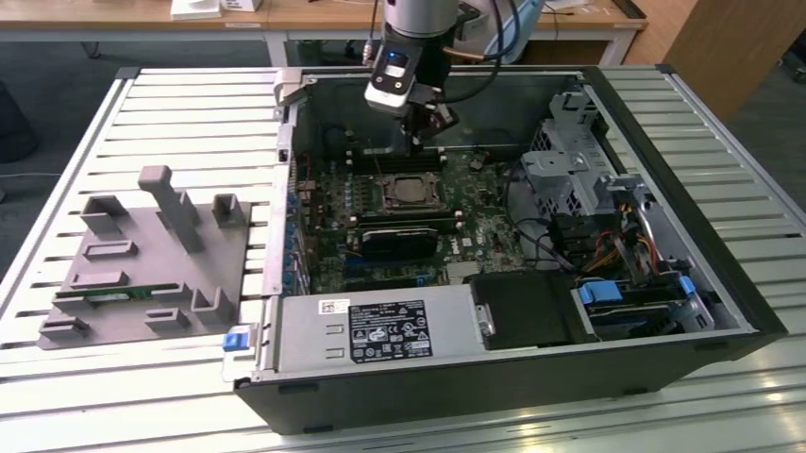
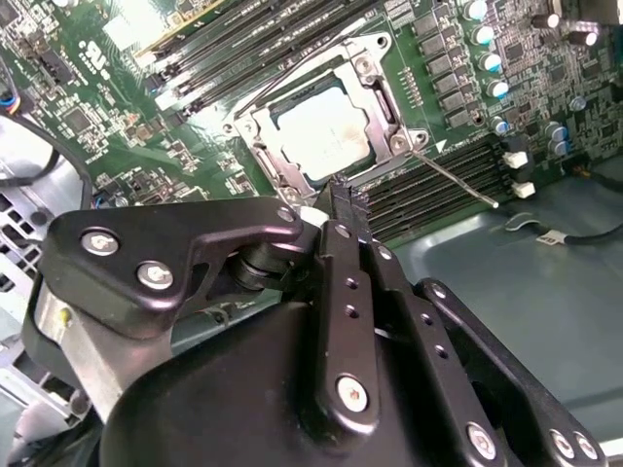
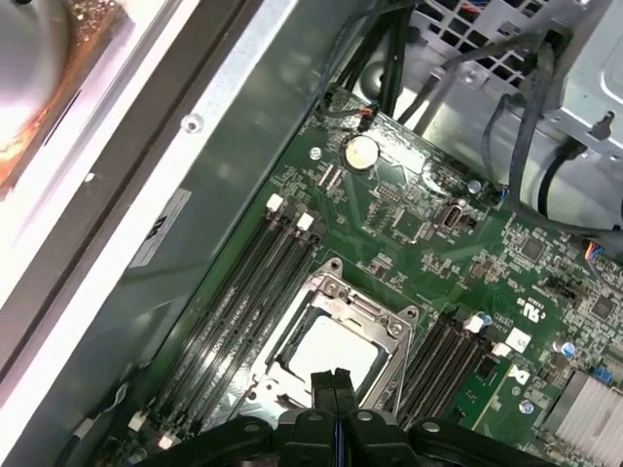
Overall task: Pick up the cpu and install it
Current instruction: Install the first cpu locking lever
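cpu [image 1: 410, 192] seated in socket [image 3: 341, 292] | likely light, rigid, fragile: you'd pinch opposite edges | gripper [image 1: 425, 143] at its 12 o'clock, exterior view | jaws closed, empty

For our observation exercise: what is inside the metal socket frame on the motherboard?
The cpu lies inside the socket frame, silver top up. The hand, shut and empty, sits above it and covers one edge in the first wrist view. Anything beneath the cpu is hidden.
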`<state>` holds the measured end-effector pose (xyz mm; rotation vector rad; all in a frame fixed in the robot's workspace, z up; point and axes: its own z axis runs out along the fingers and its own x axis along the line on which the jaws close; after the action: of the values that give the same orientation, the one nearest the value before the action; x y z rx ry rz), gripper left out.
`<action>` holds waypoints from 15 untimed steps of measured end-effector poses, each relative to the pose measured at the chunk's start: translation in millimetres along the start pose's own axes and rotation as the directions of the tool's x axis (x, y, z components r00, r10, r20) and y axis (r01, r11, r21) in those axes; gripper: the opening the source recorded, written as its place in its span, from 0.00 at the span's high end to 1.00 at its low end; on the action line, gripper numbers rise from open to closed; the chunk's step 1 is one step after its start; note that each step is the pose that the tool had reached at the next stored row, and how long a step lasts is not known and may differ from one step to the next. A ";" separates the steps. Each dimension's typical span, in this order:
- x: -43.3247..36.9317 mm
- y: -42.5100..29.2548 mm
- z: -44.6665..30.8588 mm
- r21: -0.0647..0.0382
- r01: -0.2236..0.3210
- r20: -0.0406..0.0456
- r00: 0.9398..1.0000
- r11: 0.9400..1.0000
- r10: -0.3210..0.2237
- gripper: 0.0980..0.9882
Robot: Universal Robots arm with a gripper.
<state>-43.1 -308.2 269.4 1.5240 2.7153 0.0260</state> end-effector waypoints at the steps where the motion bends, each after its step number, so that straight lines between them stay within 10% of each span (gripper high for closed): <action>1: 0.0 0.0 0.0 0.000 0.007 0.000 1.000 1.000 -0.007 0.99; 15: -0.2 -0.1 0.0 -0.002 0.101 -0.003 0.995 0.995 -0.101 0.99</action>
<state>-43.1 -308.4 269.4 1.3853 2.7896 0.0283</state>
